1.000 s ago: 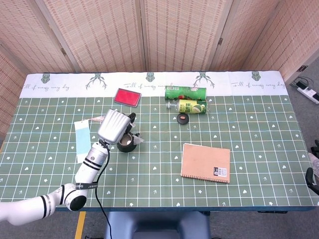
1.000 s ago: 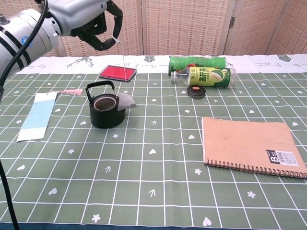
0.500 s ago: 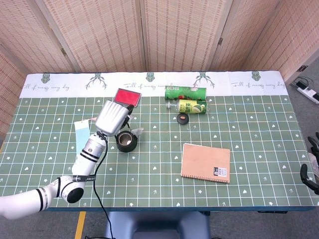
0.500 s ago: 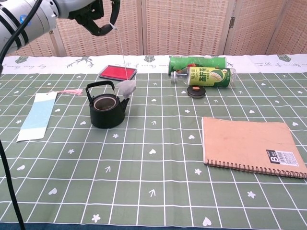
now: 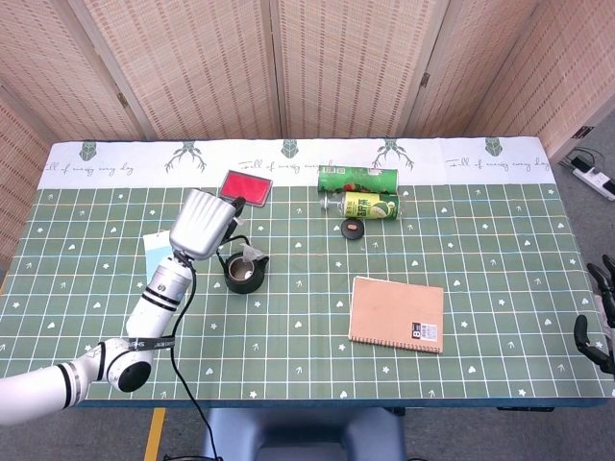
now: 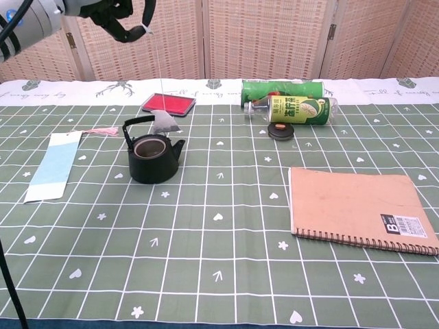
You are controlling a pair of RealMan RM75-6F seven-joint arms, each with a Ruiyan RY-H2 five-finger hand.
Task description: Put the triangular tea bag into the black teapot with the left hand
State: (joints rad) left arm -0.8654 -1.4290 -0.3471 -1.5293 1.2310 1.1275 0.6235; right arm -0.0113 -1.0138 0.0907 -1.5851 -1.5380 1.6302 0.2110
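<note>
My left hand point(image 5: 203, 222) point(image 6: 122, 15) is raised high over the table and pinches the tag end of a thin string. The triangular tea bag point(image 6: 165, 121) point(image 5: 252, 254) hangs from that string, just above the right rim of the black teapot point(image 6: 153, 152) point(image 5: 243, 273). The teapot stands upright with its lid off and its handle raised. Part of my right hand point(image 5: 596, 312) shows at the far right edge of the head view, off the table, fingers apart and holding nothing.
The teapot lid point(image 6: 280, 131) lies by a green bottle point(image 6: 293, 110) and a green can point(image 6: 281, 88) at the back. A red pad point(image 6: 169, 103) lies behind the teapot, a blue bookmark point(image 6: 53, 165) to its left, a brown notebook point(image 6: 359, 208) at the right.
My left hand has risen and moved left. The tea bag has risen from beside the teapot and swung up over its rim.
</note>
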